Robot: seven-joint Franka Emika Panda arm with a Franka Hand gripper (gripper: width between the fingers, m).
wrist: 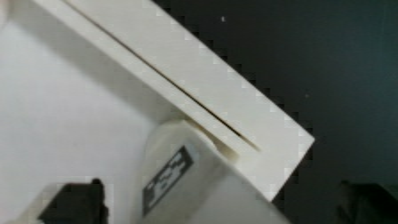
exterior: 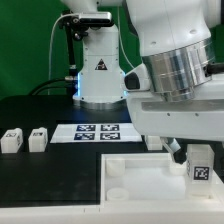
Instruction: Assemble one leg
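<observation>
A leg (exterior: 200,170), a small white block with a black-and-white tag, stands at the near corner of the large white panel (exterior: 150,190) on the exterior view's right. My gripper (exterior: 192,158) is down around it. In the wrist view the leg (wrist: 196,175) lies between my two dark fingers (wrist: 75,203), on the panel (wrist: 71,110) near its edge. A strip of panel shows between one finger and the leg, and black table between the other finger and the leg, so the jaws stand apart from it. Two more legs (exterior: 12,139) (exterior: 37,138) stand on the exterior view's left.
The marker board (exterior: 97,131) lies flat on the black table behind the panel. The arm's white base (exterior: 98,75) stands behind it. A small white part (exterior: 155,143) lies beside the marker board, under my arm.
</observation>
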